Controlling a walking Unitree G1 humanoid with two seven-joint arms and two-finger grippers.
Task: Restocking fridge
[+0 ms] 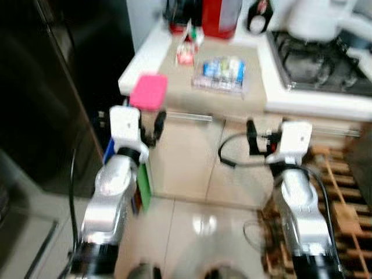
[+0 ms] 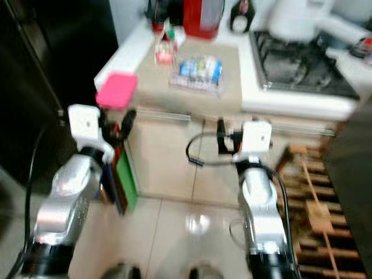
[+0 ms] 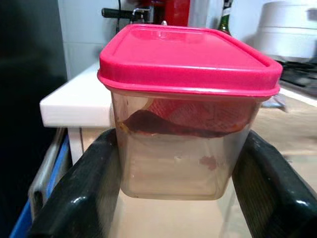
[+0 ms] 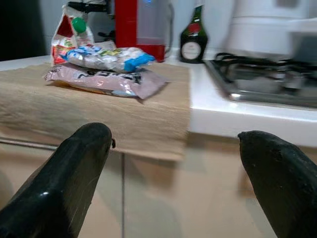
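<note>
left claw (image 1: 150,129): clamped on a clear tub with a pink lid (image 3: 188,99). in the wrist cam both black fingers (image 3: 84,198) press against its sides. some reddish food sits inside, can't tell what.
where the tub is: up in the air, off the table (image 1: 145,64), just in front of its near corner, held roughly level.
right claw (image 2: 224,136): fingers spread wide, nothing between them. it hangs in front of the cabinet fronts, just above table height, doing nothing useful.
still on the table: a bag of packaged stuff (image 1: 220,74) on the beige mat (image 4: 74,109), a small red carton (image 1: 185,53) behind it, a red appliance (image 1: 220,16) and a dark bottle (image 4: 190,37) at the back. stove (image 1: 314,61) off to my right.
fridge: i reckon the big dark slab (image 1: 40,87) on my left is it, and i see no open door there.
step in hand: carry phase i'd say, tub is lifted and needs to go into the fridge.
next move: turn left toward that dark front, and the free right claw probably has to deal with the door, since the left one is busy.
watch out: heads-up, the head cams are blurry, so i'd keep the tub level while turning.
</note>
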